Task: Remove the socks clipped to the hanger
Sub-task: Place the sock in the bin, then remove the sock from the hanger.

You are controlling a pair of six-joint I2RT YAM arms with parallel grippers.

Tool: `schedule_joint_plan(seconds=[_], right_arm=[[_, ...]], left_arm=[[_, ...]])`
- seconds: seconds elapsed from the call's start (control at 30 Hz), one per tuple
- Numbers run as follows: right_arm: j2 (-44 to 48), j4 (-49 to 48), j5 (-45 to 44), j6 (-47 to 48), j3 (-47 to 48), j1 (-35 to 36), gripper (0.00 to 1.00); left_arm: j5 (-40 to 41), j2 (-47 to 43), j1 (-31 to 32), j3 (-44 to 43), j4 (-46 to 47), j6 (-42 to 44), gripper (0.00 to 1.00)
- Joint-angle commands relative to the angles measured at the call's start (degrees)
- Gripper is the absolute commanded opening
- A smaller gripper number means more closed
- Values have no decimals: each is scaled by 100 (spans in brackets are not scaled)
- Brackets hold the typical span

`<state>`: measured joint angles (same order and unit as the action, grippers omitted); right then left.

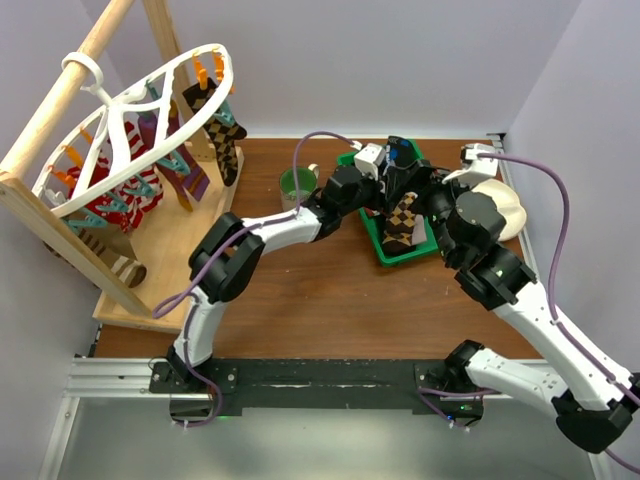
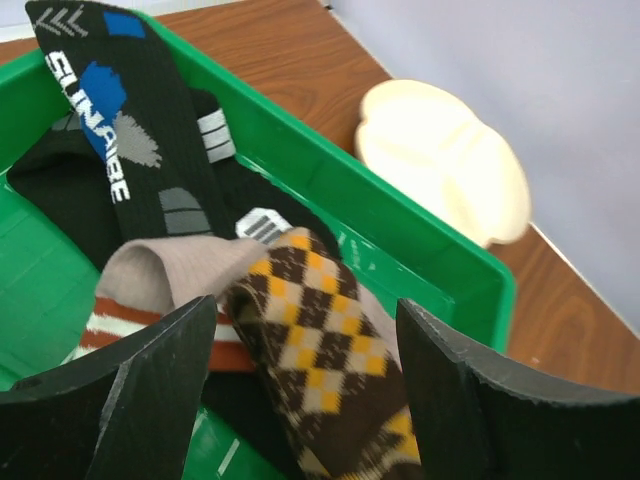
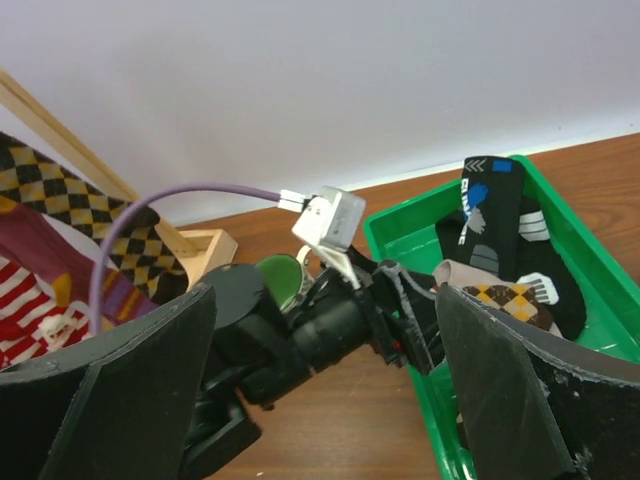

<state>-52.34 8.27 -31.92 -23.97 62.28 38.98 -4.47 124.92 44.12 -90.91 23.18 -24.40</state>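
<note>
Left gripper [image 2: 305, 312] and right gripper [image 3: 325, 300] both stand released; soft, light patterned socks [image 1: 130, 190] on the far-left white plastic hanger [image 1: 160, 75] want pinching below their coloured clips [image 1: 200, 70].

Pale lavender walls [image 1: 400, 60] close around a brown wooden table [image 1: 320, 300] under soft, even light.

Hanger [image 1: 135, 95]: white plastic oval, ribbed, hung tilted on wooden pole [image 1: 60, 95]. Clipped and dangling: red-and-white striped sock [image 1: 112, 200], purple sock [image 1: 192, 178], black-and-tan checkered sock [image 1: 222, 140]. Unclipped, heaped in green tray [image 2: 400, 235]: brown-and-yellow argyle sock [image 2: 320, 320], tan sock [image 2: 160, 270], black lettered sock [image 2: 120, 130].
</note>
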Motion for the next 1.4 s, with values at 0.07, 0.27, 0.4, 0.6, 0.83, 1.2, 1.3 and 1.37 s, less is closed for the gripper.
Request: schedule_joint_plan(seconds=[0.07, 0.27, 0.4, 0.6, 0.83, 1.2, 1.3, 1.37], right_arm=[[-592, -221, 765, -20, 512, -13, 97], [-1673, -800, 2197, -47, 1057, -154, 96], [-2447, -1713, 3305, 164, 1339, -347, 95], [-3966, -2910, 4790, 384, 2285, -382, 93], [-6040, -3139, 6118, 674, 4360, -383, 92], [-8642, -3252, 6498, 499, 7315, -391, 96], [-8854, -3674, 6216, 332, 7377, -383, 98], [-9022, -3920, 6049, 209, 7360, -383, 97]], left_arm=[[-19, -1417, 44, 1223, 810, -55, 76], [367, -2647, 44, 3137, 969, -476, 75], [964, -3656, 44, 4167, 583, -916, 74], [1993, -5071, 18, 5443, -392, -1514, 74], [2503, -6435, 0, 6129, -1367, -1594, 73], [2943, -8255, 9, 6305, -3354, -1963, 73], [2987, -8572, 0, 6261, -3785, -2112, 73], [3258, -8800, 0, 6253, -4119, -2279, 72]])
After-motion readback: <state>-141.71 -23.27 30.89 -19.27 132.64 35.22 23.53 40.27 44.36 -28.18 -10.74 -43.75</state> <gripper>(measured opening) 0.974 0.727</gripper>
